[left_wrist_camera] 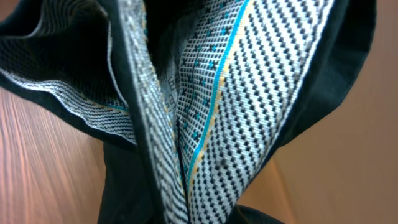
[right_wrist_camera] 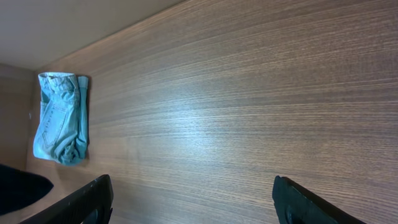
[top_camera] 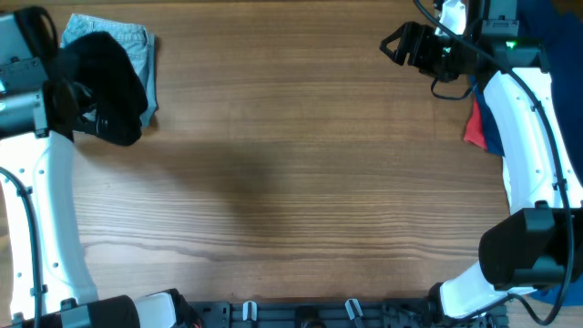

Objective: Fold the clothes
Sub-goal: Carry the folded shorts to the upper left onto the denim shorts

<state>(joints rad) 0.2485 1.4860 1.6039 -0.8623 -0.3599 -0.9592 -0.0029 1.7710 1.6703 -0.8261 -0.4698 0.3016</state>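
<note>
The black shorts (top_camera: 114,68) hang bunched at the table's far left corner, partly over the light-blue denim shorts (top_camera: 137,38). My left gripper (top_camera: 89,102) is buried in the black cloth and looks shut on it. In the left wrist view the shorts (left_wrist_camera: 56,43) fill the frame, and their pale patterned waistband lining (left_wrist_camera: 249,93) hides the fingers. My right gripper (top_camera: 393,44) is open and empty at the far right, above bare table (right_wrist_camera: 193,199). The right wrist view shows the denim shorts (right_wrist_camera: 59,118) folded, and a bit of the black shorts (right_wrist_camera: 18,190).
A pile of red and blue clothes (top_camera: 480,123) lies at the table's right edge under the right arm. The wooden table (top_camera: 291,182) stretches between the arms. The arm bases stand at the near edge.
</note>
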